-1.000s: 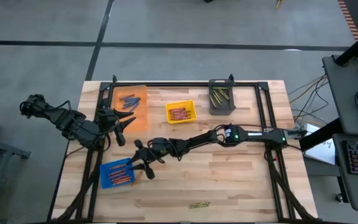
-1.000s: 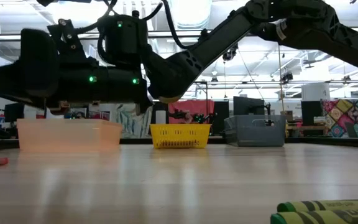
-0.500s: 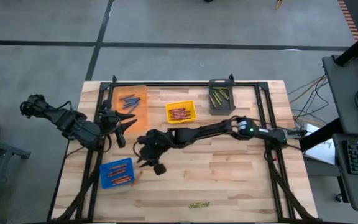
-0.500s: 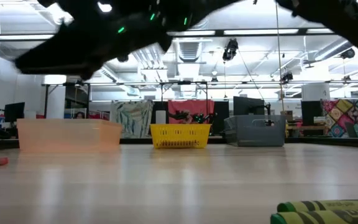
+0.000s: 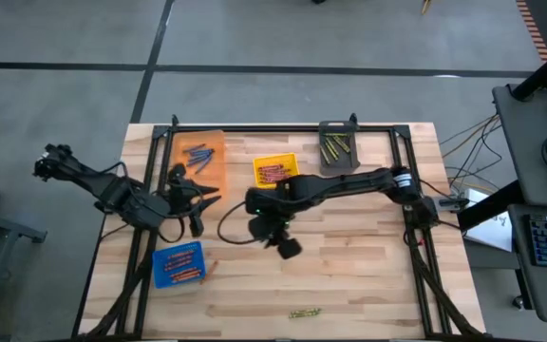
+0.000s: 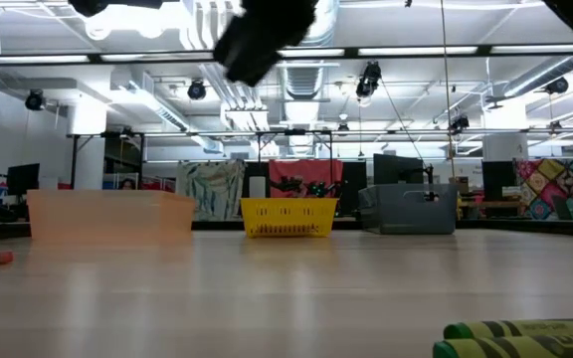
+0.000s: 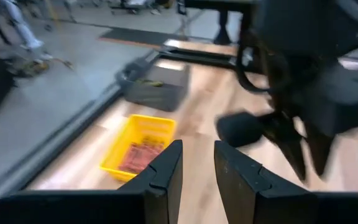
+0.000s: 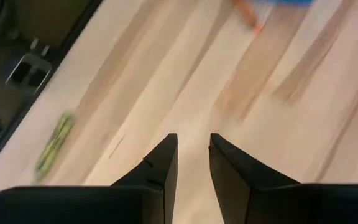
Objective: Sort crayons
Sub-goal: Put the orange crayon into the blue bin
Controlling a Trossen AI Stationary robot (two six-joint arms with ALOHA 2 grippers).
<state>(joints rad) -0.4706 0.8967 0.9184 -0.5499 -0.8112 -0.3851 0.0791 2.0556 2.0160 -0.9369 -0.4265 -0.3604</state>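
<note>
Crayons lie sorted in four bins: blue ones in the orange bin [image 5: 200,157], red in the yellow bin [image 5: 275,171], olive-green in the grey bin [image 5: 338,149], orange in the blue bin [image 5: 179,264]. Loose green crayons [image 5: 304,313] lie near the table's front edge, also visible in the right wrist view [image 8: 53,143]. One orange crayon [image 5: 207,269] lies beside the blue bin. My right gripper [image 5: 288,247] [image 8: 193,138] hangs high over mid-table, slanting down, open by a narrow gap with nothing in it. My left gripper [image 5: 200,199] [image 7: 197,146] hovers beside the orange bin, open and empty.
A black frame rail [image 5: 283,128] runs along the table's far edge and down both sides. Bare wood lies between the bins and the front edge. In the left wrist view the right arm [image 7: 303,93] stands close ahead of my left gripper.
My right gripper has risen from beside the blue bin, swung toward the table's right and tipped down from pointing nearly level. The orange crayon beside the blue bin now shows uncovered. My left gripper has edged a little toward the table's right.
</note>
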